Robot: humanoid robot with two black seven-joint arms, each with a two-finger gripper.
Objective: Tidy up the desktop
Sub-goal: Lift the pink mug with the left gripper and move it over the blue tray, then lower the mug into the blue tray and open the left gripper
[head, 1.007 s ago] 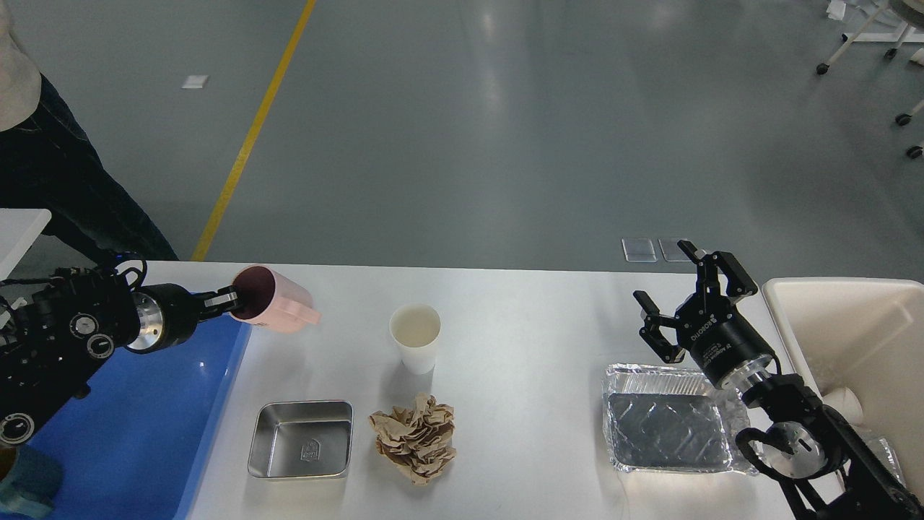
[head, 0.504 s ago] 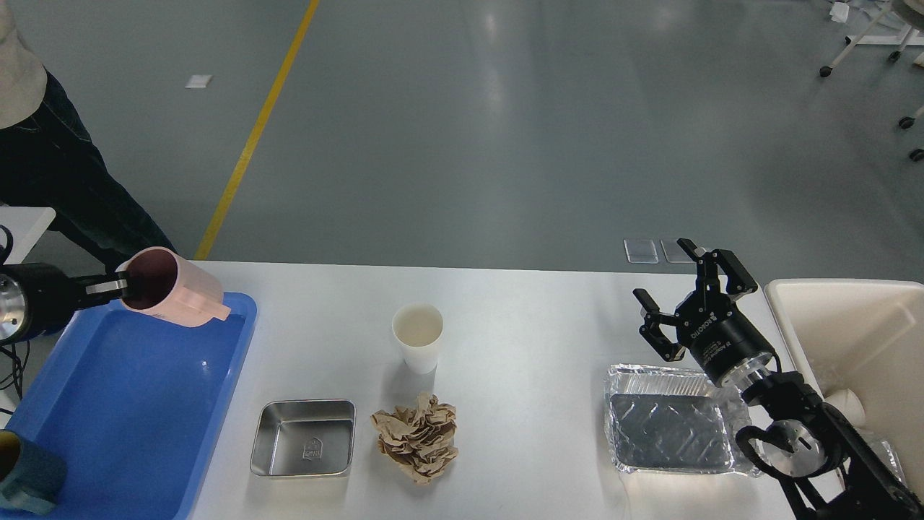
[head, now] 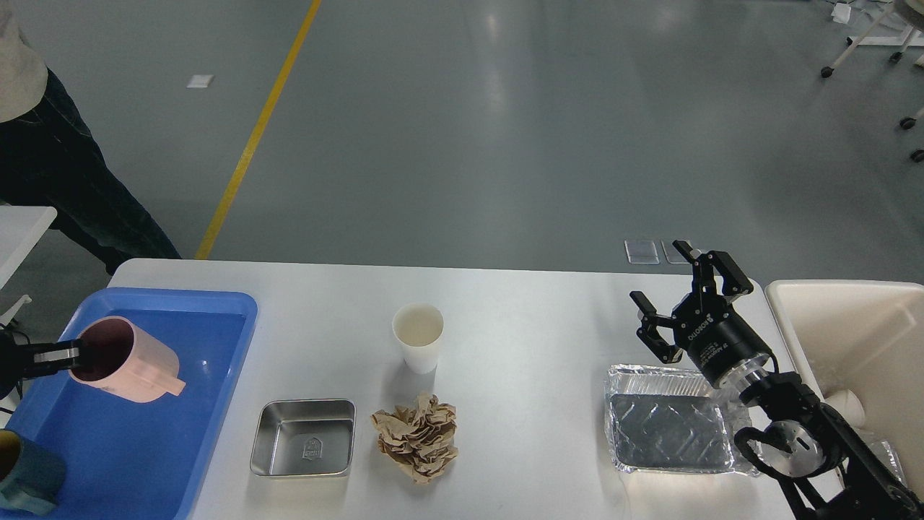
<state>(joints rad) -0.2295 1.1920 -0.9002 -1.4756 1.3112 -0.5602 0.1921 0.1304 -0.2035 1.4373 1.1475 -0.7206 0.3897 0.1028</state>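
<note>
Fingers first: the left gripper (head: 72,353) is seen at the far left edge, its fingers pinched on the rim of a pink mug (head: 126,360), which is held tilted over the blue tray (head: 180,404). The mug is clear of the tray floor. A teal cup (head: 25,477) is sitting in the tray's near left corner.

The right gripper (head: 682,307) is held up above the far edge of the foil tray (head: 668,426), fingers spread wide, nothing in them.

The desktop (head: 534,325) itself is the big pale surface filling the lower half of the view, with the blue tray at its left end and a beige bin (head: 852,325) off its right end. Still left out on it, going right from the blue tray: a steel dish (head: 303,438), a crumpled brown paper wad (head: 417,437), and a white paper cup (head: 417,336) just behind the wad, then the foil tray well apart on the right.

Handling guesses: the surface is rigid and slick, so stuff could slide if nudged. The paper cup is probably light and easily crushed, best taken gently by the rim or sides. The wad is soft and can be squeezed anywhere. The foil tray looks flimsy, so an edge pinch might bend it.
</note>
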